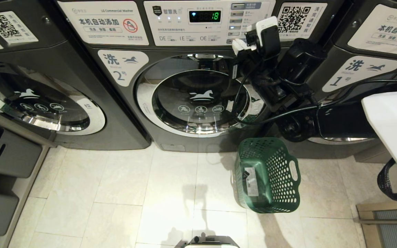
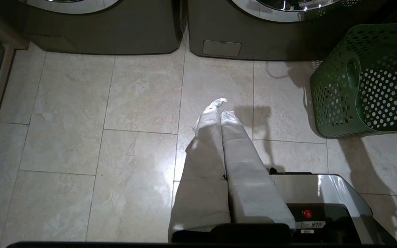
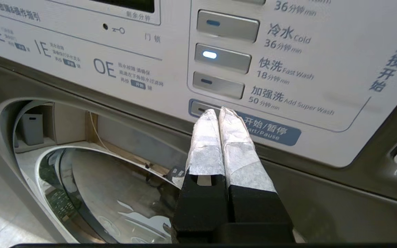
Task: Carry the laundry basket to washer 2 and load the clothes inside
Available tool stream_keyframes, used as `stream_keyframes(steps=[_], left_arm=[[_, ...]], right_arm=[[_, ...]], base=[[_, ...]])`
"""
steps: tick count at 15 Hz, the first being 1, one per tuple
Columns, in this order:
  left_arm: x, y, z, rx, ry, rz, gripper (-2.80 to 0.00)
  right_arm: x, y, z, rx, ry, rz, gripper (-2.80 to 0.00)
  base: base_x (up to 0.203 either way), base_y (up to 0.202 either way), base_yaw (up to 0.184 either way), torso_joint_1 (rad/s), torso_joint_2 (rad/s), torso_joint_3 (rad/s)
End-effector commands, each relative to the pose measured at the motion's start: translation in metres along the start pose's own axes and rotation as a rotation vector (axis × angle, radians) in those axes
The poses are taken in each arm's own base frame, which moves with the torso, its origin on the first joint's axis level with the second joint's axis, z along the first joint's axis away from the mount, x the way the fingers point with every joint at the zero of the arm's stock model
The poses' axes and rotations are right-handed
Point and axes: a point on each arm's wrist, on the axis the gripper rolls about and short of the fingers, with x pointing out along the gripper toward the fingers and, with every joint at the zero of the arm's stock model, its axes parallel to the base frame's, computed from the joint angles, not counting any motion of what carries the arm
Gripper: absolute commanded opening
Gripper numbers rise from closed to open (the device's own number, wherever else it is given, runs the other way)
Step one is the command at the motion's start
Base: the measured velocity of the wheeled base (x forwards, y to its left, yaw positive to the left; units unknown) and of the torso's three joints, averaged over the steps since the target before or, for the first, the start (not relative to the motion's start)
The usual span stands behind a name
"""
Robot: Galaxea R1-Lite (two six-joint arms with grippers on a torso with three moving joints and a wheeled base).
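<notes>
Dark green perforated plastic laundry basket [image 1: 267, 174], upright on the pale floor tiles [image 1: 122, 193] before washer 2 [image 1: 191, 100]; white sticker on base, slot handle visible; contents not discernible. Washer door closed, drum interior obscured by reflections. Right gripper [image 3: 219, 112] clenched empty, tips at the start/pause button [image 3: 202, 108]. Left gripper [image 2: 221, 105] clenched empty, above the floor

A dark green perforated plastic laundry basket [image 1: 271, 175] stands upright on the floor, near the closed, dark grey front-load washer 2 [image 1: 198, 100], slightly right.
</notes>
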Motion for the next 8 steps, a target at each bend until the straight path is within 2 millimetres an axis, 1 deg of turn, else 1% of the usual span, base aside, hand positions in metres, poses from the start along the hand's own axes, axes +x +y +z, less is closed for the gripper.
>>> stream_keyframes(steps=[1, 8], left_arm=[[-0.0001, 0.0000, -0.0001, -0.001, -0.001, 0.000, -2.80], [-0.0001, 0.0000, -0.0001, -0.001, -0.001, 0.000, -2.80]], right_arm=[[0.0011, -0.0002, -0.0009, -0.003, -0.005, -0.003, -2.80], [0.0079, 0.0034, -0.0070, 0.003, -0.012, 0.001, -2.80]], base=[[0.000, 0.000, 0.000, 0.000, 0.00, 0.000], [0.000, 0.000, 0.000, 0.000, 0.00, 0.000]])
